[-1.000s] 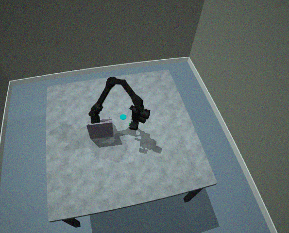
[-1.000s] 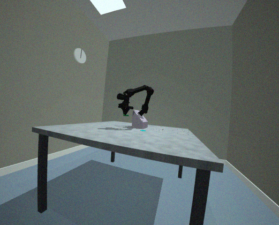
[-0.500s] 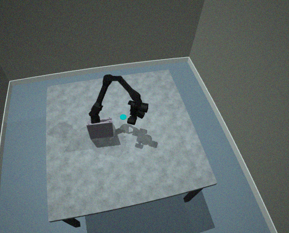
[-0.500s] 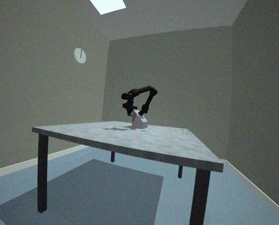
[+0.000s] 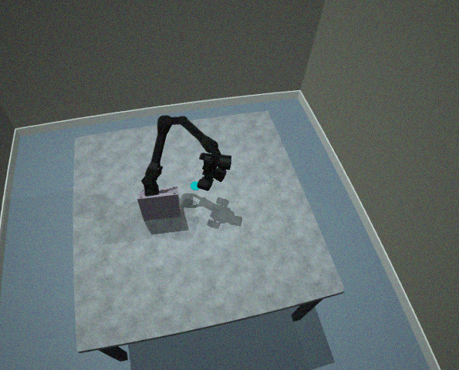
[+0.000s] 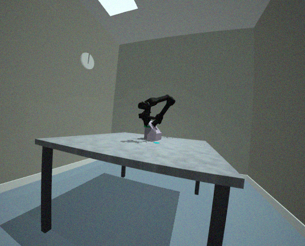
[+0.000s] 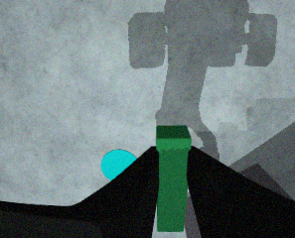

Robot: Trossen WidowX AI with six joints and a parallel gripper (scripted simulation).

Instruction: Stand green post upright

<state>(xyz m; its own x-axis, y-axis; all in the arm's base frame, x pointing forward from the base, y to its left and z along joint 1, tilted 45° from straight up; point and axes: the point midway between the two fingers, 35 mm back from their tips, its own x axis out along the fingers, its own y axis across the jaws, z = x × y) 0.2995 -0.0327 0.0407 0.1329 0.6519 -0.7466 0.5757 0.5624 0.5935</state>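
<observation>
green square-edged post (image 7: 171,181) clamped in the black hand (image 7: 173,225), beside flat cyan circle (image 7: 117,165).

Arm arched high, wrist bent down — gripper (image 7: 173,181) clamped on the green post (image 7: 173,178).
</observation>
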